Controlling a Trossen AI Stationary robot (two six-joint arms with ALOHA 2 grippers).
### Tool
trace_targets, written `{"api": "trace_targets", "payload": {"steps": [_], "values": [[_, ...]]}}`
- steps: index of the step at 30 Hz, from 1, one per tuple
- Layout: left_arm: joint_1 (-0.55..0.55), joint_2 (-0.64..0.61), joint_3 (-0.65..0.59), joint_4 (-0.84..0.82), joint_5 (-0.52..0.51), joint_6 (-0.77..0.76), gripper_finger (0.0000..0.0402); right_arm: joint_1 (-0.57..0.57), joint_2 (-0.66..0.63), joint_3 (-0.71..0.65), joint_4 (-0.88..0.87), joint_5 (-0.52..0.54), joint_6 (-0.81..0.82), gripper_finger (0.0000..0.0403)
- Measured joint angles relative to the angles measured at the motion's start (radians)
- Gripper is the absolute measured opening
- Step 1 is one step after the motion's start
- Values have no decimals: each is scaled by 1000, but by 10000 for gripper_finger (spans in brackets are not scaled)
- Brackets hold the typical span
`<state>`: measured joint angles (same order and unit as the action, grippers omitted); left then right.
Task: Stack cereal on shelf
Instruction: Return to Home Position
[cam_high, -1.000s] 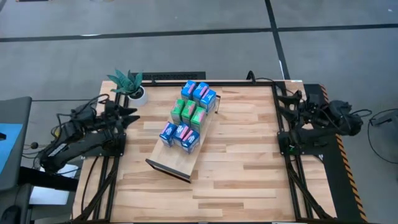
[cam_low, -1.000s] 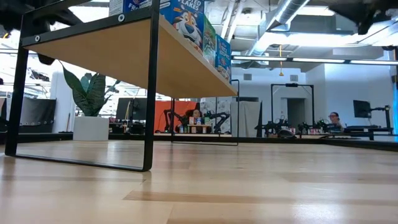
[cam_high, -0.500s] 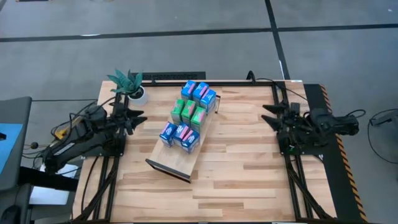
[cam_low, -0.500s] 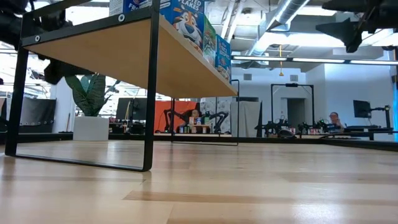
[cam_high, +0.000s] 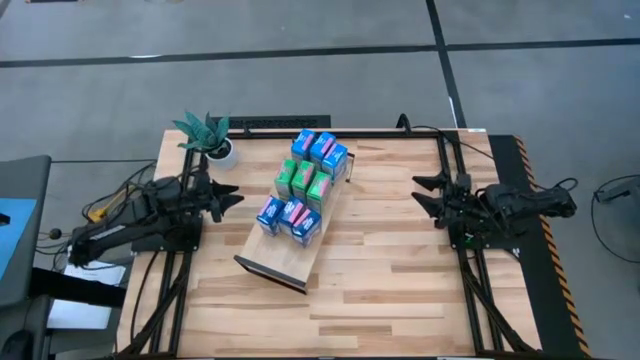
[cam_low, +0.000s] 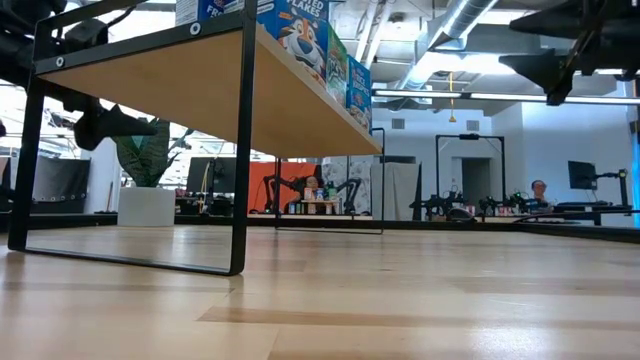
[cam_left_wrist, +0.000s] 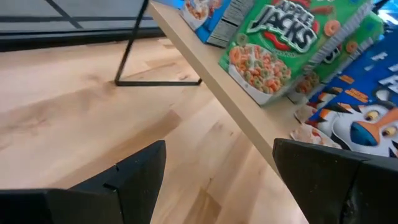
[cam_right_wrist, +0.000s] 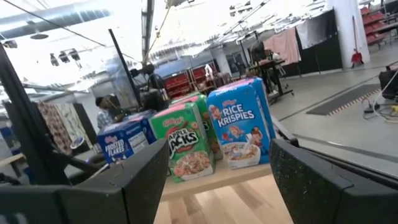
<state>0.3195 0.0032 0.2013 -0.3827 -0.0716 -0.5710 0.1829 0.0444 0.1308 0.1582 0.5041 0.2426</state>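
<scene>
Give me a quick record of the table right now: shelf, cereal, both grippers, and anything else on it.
shelf: stands diagonally mid-table, near end bare
cereal: on the shelf in three clusters, blue, green, blue
left gripper: open, empty, left of the shelf
right gripper: open, empty, right of the shelf, well apart
potted plant: far left corner of the table

Slatted wooden desk (cam_high: 400, 270) right across the high view, and the shelf (cam_high: 283, 262) stands on it at a slant, left of centre. Down at the low view, it's raised on dark metal legs (cam_low: 241, 150) planted on the desk top. On the board, cereal in rows: blue cartons (cam_high: 320, 150) at the far end, green cartons (cam_high: 303, 181) in the middle, a second blue row (cam_high: 288, 216) nearest. A potted plant (cam_high: 215, 140) holds the desk's far left corner, apart from the shelf.
</scene>
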Motion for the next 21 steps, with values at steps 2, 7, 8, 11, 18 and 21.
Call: {"api": "trace_targets", "payload": {"steps": [2, 7, 8, 11, 18, 21], "values": [[-46, 0, -18, 21, -22, -15, 286, 0, 0, -13, 19, -5, -5, 302], [-162, 0, -85, 128, -83, -51, 286, -2, 1, -52, 49, -5, -1, 302], [-182, 0, -92, 144, -101, -51, 286, -2, 0, -55, 61, -5, 4, 302], [-236, 0, -109, 169, -150, -51, 286, -2, 0, -56, 62, -2, 19, 302], [-342, 1, -117, 190, -232, -7, 286, -2, 0, -57, 69, -4, 22, 302], [-363, 1, -117, 191, -291, -2, 286, -2, 0, -57, 59, -5, 22, 302]]}}
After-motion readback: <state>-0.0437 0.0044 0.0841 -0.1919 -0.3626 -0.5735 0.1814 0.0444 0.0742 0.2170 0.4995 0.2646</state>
